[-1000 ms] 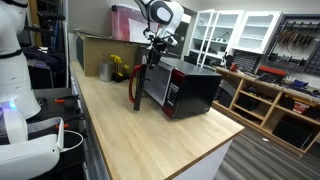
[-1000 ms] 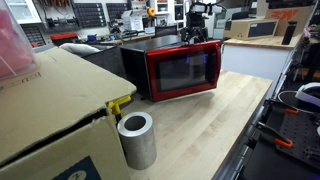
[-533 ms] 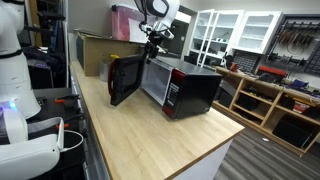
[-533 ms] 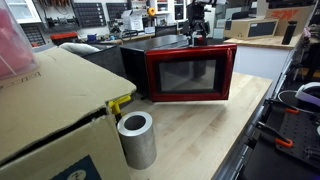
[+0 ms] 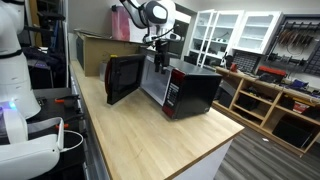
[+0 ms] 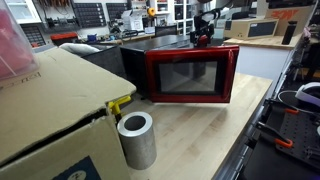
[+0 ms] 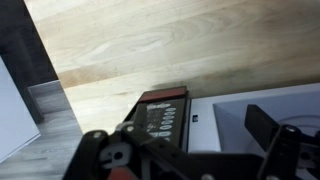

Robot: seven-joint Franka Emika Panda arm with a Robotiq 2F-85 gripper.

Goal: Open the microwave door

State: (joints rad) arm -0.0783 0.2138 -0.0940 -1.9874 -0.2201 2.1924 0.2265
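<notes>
A workshop's pale wooden counter [image 5: 150, 135] carries the microwave [image 5: 195, 92]. The microwave door [image 5: 123, 78] stands wide open off the microwave's front. The gripper [image 5: 159, 50] hangs spread and empty just above the microwave.

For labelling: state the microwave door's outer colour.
The wide rectangular microwave door is glossy red, clearest in an exterior view.

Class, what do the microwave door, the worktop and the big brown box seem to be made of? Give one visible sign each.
Microwave door: glossy red frame, likely painted metal or plastic, around a dark window that reflects like glass.
Worktop: pale wood or wood laminate, matt; grain lines show.
Box: brown cardboard, dull, with creased flaps.
</notes>
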